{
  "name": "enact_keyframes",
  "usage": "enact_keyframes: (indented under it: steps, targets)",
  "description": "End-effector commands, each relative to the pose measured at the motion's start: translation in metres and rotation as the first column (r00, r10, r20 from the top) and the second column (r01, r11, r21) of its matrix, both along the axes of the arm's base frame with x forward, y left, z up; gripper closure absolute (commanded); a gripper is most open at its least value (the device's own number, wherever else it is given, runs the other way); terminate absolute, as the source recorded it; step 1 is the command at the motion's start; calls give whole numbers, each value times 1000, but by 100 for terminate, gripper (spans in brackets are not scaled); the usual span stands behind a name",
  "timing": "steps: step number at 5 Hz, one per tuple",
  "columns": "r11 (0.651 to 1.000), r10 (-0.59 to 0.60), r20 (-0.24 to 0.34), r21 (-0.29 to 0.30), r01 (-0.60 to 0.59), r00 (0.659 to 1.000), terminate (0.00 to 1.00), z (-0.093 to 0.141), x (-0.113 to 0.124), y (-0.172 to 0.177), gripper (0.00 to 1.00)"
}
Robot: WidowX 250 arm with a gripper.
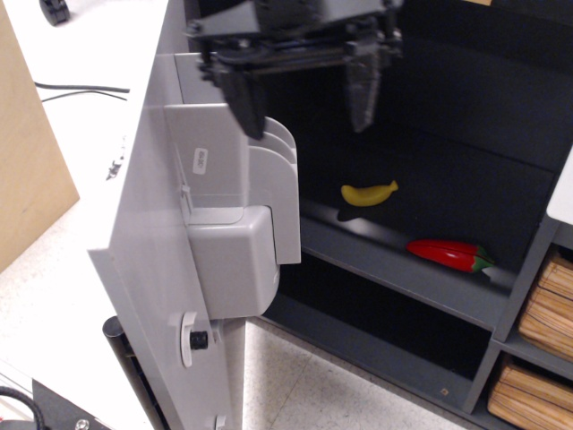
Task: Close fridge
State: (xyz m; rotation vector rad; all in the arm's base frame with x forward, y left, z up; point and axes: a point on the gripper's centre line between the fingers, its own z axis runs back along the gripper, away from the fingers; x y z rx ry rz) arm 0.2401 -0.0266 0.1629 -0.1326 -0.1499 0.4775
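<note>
The fridge (430, 170) stands open, with its big light-grey door (148, 269) swung out toward the camera on the left side of the picture. Inside it is dark, almost black, with a long flat grey shelf (403, 264) running across. A small yellow banana (369, 193) lies on that shelf, and a shiny red pepper (448, 253) with a green tip lies farther right, apart from the banana.

The floor (304, 385) is pale and speckled. A tan wooden board (27, 152) stands at the far left. Behind the door is a white table (89, 54) with a thin black cable (81, 90) on it. At the right edge, grey open shelving (528, 313) holds tan slatted boxes (546, 305).

The inside of the door has smooth grey plastic bins (242, 224) with rounded corners, stacked one above the other. A little white label (200, 161) sits on the top bin, but the writing is too small to read. A black bar handle (121, 358) peeks out low beside the door.

The gripper (300, 85) hangs at the top, black and a bit blurry. Its jaws are wide apart and hold nothing. The left finger is just by the top bin, but touching or not cannot be told.
</note>
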Motion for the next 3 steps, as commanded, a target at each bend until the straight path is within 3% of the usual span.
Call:
enact_keyframes:
  steps: [1,2,3]
  targets:
    - [1000,4,84,6,-5,996,0,30,-32,23,0]
    - [1000,29,86,1,-29,996,0,36,-51,28,0]
    - [998,32,66,52,-36,997,0,28,-66,34,0]
